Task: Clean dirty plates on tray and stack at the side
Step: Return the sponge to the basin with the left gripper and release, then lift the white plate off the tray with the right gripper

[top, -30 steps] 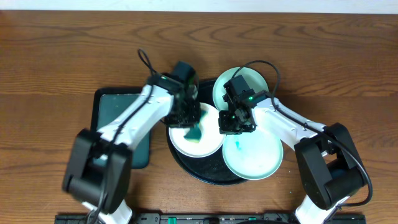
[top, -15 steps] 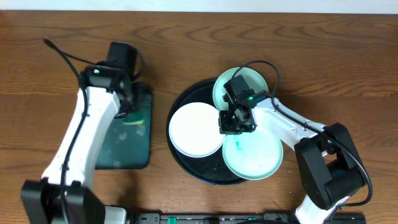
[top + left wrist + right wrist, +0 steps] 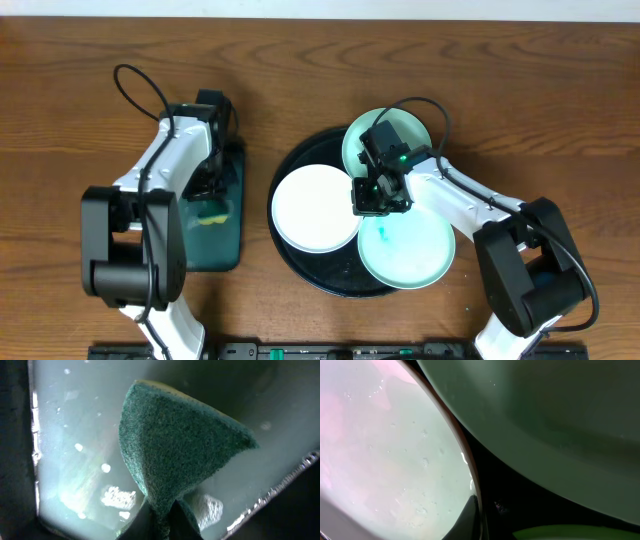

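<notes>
On the round black tray (image 3: 300, 268) lie three plates. The white plate (image 3: 312, 208) at its left looks clean. My right gripper (image 3: 372, 197) is shut on that plate's right rim (image 3: 470, 475), one dark finger (image 3: 469, 515) lying on its top. A mint plate (image 3: 412, 255) at the front right carries a teal smear (image 3: 384, 232). The other mint plate (image 3: 392, 137) sits at the back. My left gripper (image 3: 208, 190) is over the dark-green rectangular tray (image 3: 190, 250), shut on a green-faced sponge (image 3: 175, 445) that hangs just above the wet tray floor (image 3: 75, 460).
The green tray's raised rim (image 3: 35, 435) runs down the left of the left wrist view. The left arm lies along that tray's left side. The right arm reaches in from the front right across the mint plate. Bare wooden table (image 3: 520, 90) surrounds both trays.
My left arm has carried the sponge off the white plate and left to the green tray. The mint plate's teal smear is still there. The right gripper has held still on the rim.
</notes>
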`<state>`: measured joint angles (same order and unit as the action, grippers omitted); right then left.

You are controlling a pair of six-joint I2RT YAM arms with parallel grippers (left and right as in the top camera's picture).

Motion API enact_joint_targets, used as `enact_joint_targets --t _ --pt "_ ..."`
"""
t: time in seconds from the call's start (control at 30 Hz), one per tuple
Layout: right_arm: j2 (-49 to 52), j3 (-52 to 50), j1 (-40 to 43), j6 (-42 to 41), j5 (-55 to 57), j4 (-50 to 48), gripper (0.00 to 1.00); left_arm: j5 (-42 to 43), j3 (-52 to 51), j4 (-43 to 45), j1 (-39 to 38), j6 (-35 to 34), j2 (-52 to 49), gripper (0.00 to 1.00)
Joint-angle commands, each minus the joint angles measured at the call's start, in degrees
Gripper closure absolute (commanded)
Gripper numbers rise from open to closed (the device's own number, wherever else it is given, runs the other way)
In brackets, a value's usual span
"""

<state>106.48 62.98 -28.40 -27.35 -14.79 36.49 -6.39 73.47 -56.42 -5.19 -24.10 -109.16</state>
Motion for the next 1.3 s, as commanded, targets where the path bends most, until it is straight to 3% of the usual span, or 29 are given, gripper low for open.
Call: enact_joint_targets --t 0.0,0.07,0.1,0.17,0.23,0.43,0.83,1.1,1.27 --pt "0.57 -0.48 0.22 1.27 2.49 0.15 0.99 -1.16 -0.42 0.2 0.15 -0.17 -0.66 0.87" --pt "0.57 -0.48 0.24 1.27 2.49 0.15 0.99 -1.16 -0.42 0.11 0.15 -0.15 -0.79 0.84" --pt "0.57 -0.48 0.24 1.27 2.49 0.15 0.99 -1.16 -0.42 -0.04 0.15 -0.15 -0.76 0.75" --pt "0.57 -0.48 0.24 1.27 2.49 0.15 0.99 -1.16 -0.39 -0.5 0.15 -0.17 -0.61 0.46" --pt "0.59 -0.48 0.24 1.27 2.49 0.15 0.99 -1.16 -0.39 -1.01 0.15 -0.2 -0.02 0.35" --pt "0.57 -0.48 0.24 1.27 2.49 -0.11 0.99 -1.16 -0.37 -3.8 0.02 -0.2 8.11 0.33" --pt "-0.85 -0.09 0.24 2.32 -5.75 -2.43 0.99 -0.04 -0.39 -6.6 -0.02 -0.15 37.07 0.21" --pt "-8.76 0.02 0.72 0.31 -8.87 -0.35 0.98 0.02 -0.39 -7.91 -0.02 -0.17 40.85 0.21" --pt "-14.47 0.02 2.93 -3.34 -10.71 3.58 0.98 4.24 -0.39 -7.91 -0.02 -0.17 40.59 0.18"
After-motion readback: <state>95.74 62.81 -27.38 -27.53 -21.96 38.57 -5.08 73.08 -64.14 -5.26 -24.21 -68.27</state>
